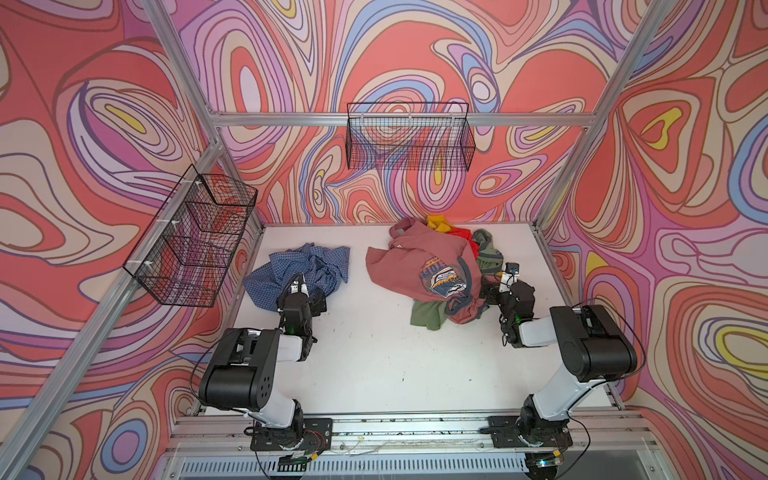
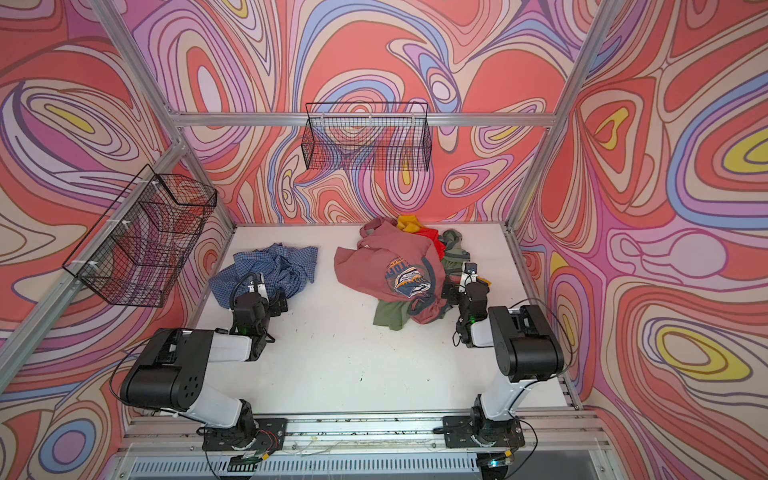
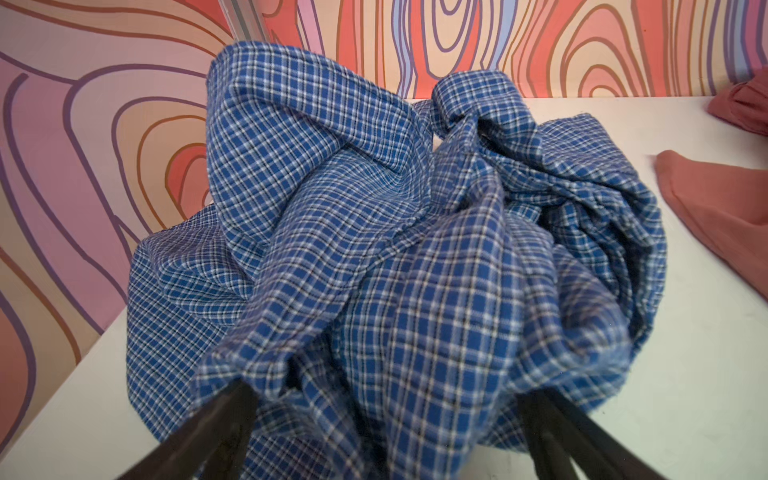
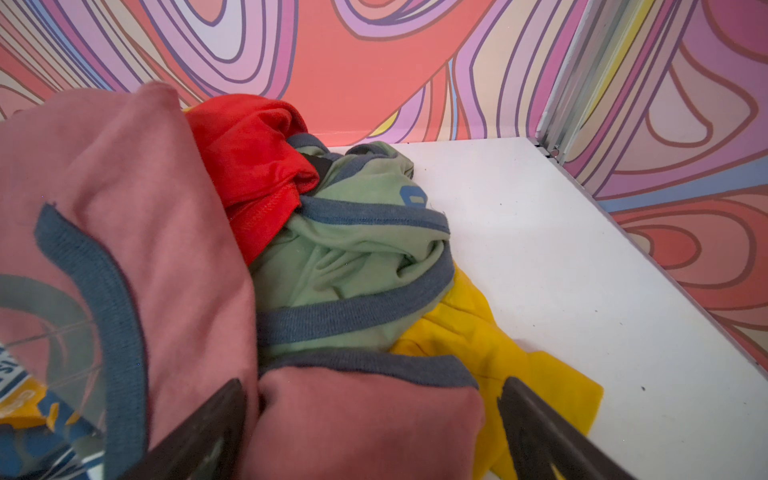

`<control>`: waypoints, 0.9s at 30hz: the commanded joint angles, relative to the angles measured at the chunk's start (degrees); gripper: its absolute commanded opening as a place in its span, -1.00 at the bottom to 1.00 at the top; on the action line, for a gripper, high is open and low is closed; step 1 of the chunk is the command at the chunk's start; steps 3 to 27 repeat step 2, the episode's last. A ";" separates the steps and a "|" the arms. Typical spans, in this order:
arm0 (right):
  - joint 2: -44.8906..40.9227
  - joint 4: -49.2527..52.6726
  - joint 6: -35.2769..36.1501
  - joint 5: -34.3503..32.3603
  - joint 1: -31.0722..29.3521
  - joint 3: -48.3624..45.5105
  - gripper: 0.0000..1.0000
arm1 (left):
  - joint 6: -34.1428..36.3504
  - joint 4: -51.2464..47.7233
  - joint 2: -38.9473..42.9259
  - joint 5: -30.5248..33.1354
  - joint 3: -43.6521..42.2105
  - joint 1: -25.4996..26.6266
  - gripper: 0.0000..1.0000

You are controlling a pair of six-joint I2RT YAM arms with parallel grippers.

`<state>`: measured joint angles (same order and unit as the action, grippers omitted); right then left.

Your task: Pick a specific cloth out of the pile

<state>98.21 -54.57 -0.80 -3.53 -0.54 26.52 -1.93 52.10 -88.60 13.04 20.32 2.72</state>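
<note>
The cloth [image 1: 299,262] [image 2: 266,266], a blue and white small-checked shirt, lies crumpled on the left of the white table, apart from the pile [image 1: 436,266] [image 2: 395,266]. My left gripper [image 1: 298,279] [image 3: 388,395] stands open at its near edge, and checked folds [image 3: 374,208] lie between the spread fingers. The pile holds a dusty-pink printed T-shirt [image 4: 124,187], red [image 4: 249,158], green with blue trim [image 4: 353,249] and yellow [image 4: 478,332] pieces. My right gripper [image 1: 503,272] [image 4: 372,390] is open at the pile's right side, a pink sleeve fold lying between its fingers.
An olive-green garment [image 1: 428,313] sticks out at the pile's near edge. Black wire baskets hang on the back wall [image 1: 409,137] and on the left wall [image 1: 195,237]. Bare white table [image 1: 374,353] spreads between the two arms. Aluminium frame posts stand at the table's corners.
</note>
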 commanded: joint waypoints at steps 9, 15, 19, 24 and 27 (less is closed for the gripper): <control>0.48 0.60 -0.61 0.55 0.32 0.73 0.97 | 0.16 0.85 0.01 -0.50 0.50 0.18 1.00; 0.48 0.60 -0.61 0.55 0.32 0.73 0.97 | 0.16 0.85 0.01 -0.50 0.50 0.18 1.00; 0.48 0.60 -0.61 0.55 0.32 0.73 0.97 | 0.16 0.85 0.01 -0.50 0.50 0.18 1.00; 0.48 0.60 -0.61 0.55 0.32 0.73 0.97 | 0.16 0.85 0.01 -0.50 0.50 0.18 1.00; 0.48 0.60 -0.61 0.55 0.32 0.73 0.97 | 0.16 0.85 0.01 -0.50 0.50 0.18 1.00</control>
